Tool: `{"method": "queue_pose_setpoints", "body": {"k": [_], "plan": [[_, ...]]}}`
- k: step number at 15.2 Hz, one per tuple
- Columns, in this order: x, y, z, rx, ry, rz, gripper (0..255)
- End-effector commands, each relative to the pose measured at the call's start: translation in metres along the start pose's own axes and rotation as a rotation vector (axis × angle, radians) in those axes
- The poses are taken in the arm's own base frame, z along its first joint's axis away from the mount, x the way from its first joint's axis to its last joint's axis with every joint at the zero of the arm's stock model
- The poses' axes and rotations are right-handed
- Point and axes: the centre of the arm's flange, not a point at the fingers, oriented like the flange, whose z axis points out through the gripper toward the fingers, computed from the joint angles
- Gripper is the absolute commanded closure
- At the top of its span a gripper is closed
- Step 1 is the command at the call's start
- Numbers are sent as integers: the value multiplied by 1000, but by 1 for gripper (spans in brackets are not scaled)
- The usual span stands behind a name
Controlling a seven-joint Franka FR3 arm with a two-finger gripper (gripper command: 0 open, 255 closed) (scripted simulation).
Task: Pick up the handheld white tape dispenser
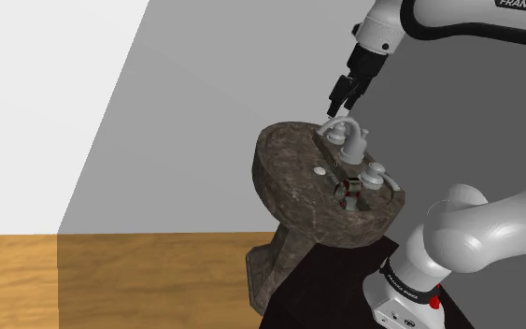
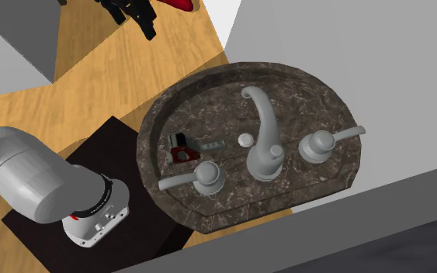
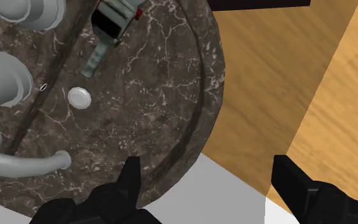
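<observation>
The tape dispenser (image 2: 182,149) lies in the dark stone basin (image 2: 302,85), close to one tap handle (image 2: 207,177). It has a grey-white body with black and red parts, and a short grey strip sticks out of it. In the wrist view the dispenser (image 3: 112,19) lies far ahead of the fingers. My gripper (image 3: 210,184) is open and holds nothing; it hovers over the basin's rim (image 3: 203,102). In the shoulder view my gripper (image 1: 345,93) hangs above the faucet (image 1: 342,134), well above the dispenser (image 1: 349,193).
A grey curved faucet (image 2: 263,132) and a second tap handle (image 2: 319,145) stand along the sink's back edge. A round drain plug (image 3: 79,97) sits in the basin. The sink stands on a stone pedestal (image 1: 275,266) over wooden floor (image 1: 111,280), against a grey wall.
</observation>
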Motion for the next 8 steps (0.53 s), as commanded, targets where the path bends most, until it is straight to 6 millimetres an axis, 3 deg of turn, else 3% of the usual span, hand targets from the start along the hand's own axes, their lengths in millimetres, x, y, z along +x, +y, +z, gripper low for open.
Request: {"method": "queue_pose_setpoints", "body": {"k": [1, 8], "plan": [[0, 0, 0, 0, 0, 0, 0], [-28, 42, 73, -1, -71, 72, 0]]}}
